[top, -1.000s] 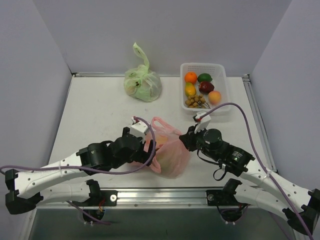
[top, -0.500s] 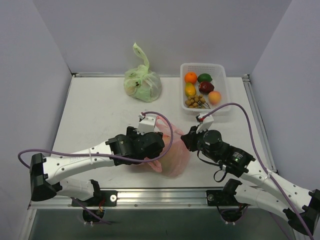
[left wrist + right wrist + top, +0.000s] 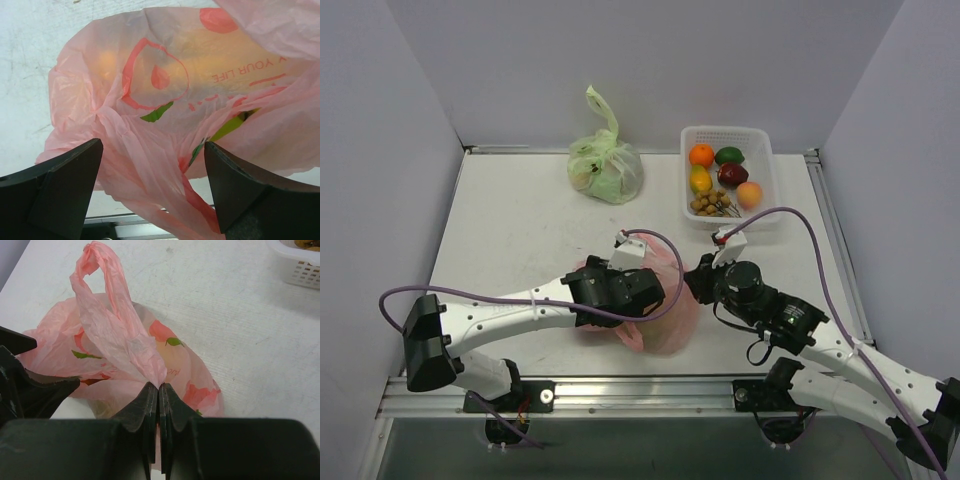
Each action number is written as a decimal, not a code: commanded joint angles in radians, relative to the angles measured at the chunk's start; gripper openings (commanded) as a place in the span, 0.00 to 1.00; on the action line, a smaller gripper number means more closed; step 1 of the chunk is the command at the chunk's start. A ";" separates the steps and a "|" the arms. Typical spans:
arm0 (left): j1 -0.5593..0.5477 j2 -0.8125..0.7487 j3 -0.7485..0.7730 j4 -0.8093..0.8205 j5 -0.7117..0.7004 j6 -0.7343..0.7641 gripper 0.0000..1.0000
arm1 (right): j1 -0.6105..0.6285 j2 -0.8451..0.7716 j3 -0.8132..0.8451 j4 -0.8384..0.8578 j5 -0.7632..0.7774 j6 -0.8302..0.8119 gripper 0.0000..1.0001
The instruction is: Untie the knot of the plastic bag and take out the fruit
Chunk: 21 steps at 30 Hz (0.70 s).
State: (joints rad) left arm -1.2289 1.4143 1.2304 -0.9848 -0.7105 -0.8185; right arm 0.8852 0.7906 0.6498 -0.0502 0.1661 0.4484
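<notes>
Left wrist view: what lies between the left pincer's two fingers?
A crinkled fold of the plastic bag fills the gap of the left pincer, as the left wrist view shows.

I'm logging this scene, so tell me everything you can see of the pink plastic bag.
The pink plastic bag is thin, translucent and crinkled, printed with red fruit shapes, green leaves and lettering. It lies on the near half of the table, with orange and green shapes showing through. The right gripper, jaws shut, pinches an upright handle loop; the left gripper, jaws open, sits over its folds.
</notes>
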 commanded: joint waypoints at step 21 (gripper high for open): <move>0.295 -0.172 -0.123 0.032 0.040 0.232 0.30 | 0.003 -0.111 -0.044 -0.030 0.150 -0.020 0.00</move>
State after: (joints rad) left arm -0.9783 1.3186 1.1286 -0.9791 -0.7158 -0.6952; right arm 0.8925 0.6971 0.6106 -0.0654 0.2104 0.4458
